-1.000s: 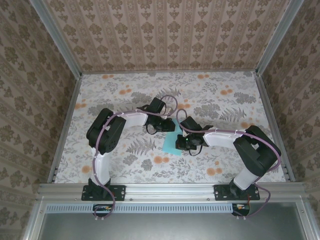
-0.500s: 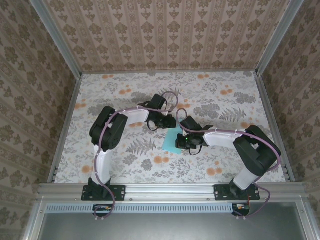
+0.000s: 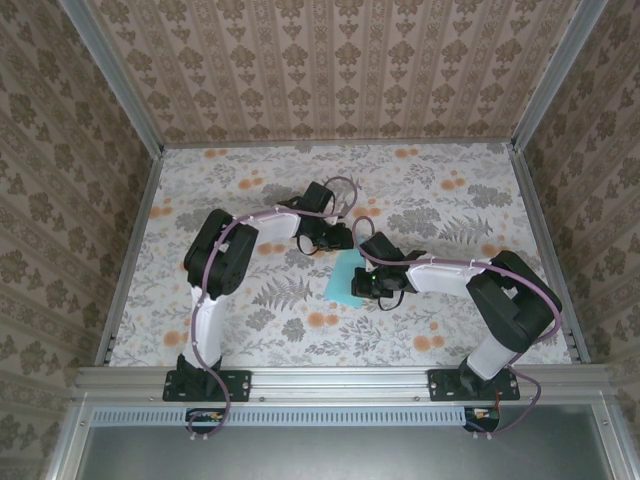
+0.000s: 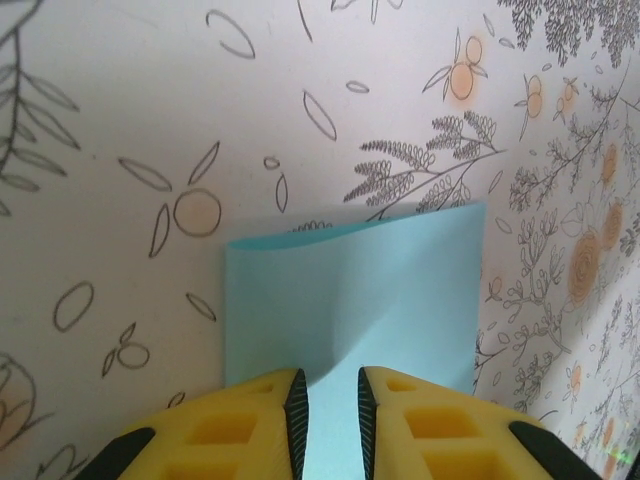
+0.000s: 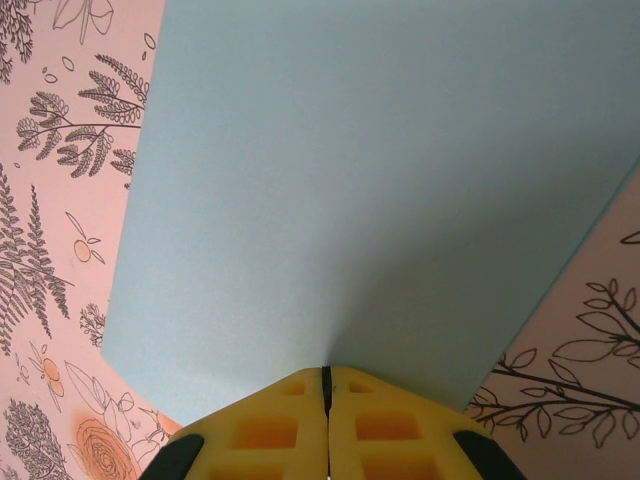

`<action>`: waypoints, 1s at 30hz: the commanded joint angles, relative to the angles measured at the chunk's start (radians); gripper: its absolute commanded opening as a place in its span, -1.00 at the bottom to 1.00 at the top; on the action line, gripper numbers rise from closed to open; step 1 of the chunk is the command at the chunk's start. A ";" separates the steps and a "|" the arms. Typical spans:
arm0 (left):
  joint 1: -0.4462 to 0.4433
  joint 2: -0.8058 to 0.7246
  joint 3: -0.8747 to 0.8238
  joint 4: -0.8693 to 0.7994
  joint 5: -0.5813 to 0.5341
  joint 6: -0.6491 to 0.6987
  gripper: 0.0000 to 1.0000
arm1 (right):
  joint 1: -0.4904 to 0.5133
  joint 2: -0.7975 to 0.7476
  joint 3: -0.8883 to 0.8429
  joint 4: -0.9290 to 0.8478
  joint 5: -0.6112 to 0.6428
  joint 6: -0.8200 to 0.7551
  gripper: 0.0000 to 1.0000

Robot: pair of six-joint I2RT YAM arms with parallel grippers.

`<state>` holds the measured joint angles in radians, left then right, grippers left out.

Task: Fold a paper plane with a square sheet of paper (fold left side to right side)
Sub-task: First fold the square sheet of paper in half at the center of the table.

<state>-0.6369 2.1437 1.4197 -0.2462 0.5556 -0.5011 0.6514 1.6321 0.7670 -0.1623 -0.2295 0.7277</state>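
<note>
A light blue sheet of paper (image 3: 343,280) lies near the middle of the flower-patterned worktop (image 3: 250,180), caught between two robot arms. From the overhead camera it shows as a slanted patch, longer from the far side toward the near side than it is wide, its far end tucked under the left gripper (image 3: 335,243) and its near right edge at the right gripper (image 3: 362,287). The left arm (image 3: 215,260) rises from its base, bends at the elbow and reaches right and away across the worktop, wrist turned down over the sheet's far end. The right arm (image 3: 450,272) folds at the elbow and stretches left, low over the surface. In the right wrist camera the gripper (image 5: 327,385) has its yellow fingers pressed together on the edge of the sheet (image 5: 370,180), which rises away from them as a broad, smooth plane above the worktop, one corner pointing left. In the left wrist camera the gripper (image 4: 330,400) keeps its fingers narrowly apart, a slim gap between the pads with blue showing through it; the sheet (image 4: 360,290) spreads out ahead of them, its far edge slightly curled at the left corner. Compared with a second ago, the left gripper has slid a little farther back, closing on the sheet's far end, while the right arm and the sheet sit almost where they were.
</note>
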 commanded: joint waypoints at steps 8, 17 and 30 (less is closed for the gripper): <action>0.047 0.076 0.076 0.047 -0.120 0.005 -0.48 | 0.007 0.020 -0.031 -0.230 0.013 -0.040 -0.87; 0.049 0.097 0.111 0.050 -0.122 -0.010 -0.45 | 0.004 0.005 -0.029 -0.255 0.016 -0.056 -0.87; 0.055 0.078 0.106 0.049 -0.126 -0.008 -0.44 | -0.017 -0.008 -0.020 -0.277 0.024 -0.107 -0.87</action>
<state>-0.6048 2.2150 1.5345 -0.2089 0.4999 -0.5087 0.6453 1.6051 0.7734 -0.2783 -0.2287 0.6586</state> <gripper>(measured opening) 0.278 0.069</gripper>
